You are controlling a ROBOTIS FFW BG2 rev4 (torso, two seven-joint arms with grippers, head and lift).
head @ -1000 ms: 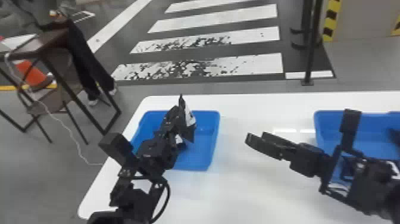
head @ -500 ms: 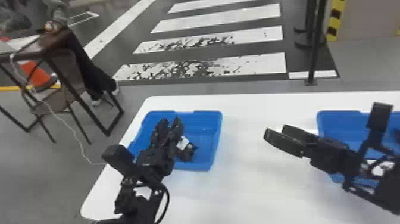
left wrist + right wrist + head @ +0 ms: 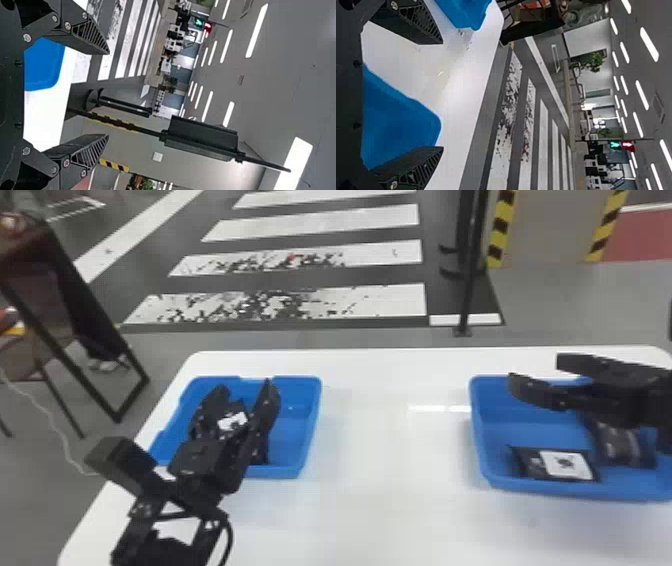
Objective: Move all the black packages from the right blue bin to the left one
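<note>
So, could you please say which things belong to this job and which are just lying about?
For the job:
- left blue bin
- right blue bin
- black packages
- left gripper
- right gripper

Just around:
- white cable
- black post
- crosswalk stripes

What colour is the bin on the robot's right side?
The plastic bin on the right is plain blue, seen best in the head view.

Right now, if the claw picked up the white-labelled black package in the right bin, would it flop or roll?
The black package has a pointed corner, so it may be a pouch that sags slightly. It lies flat in the right blue bin, so rolling seems unlikely.
</note>
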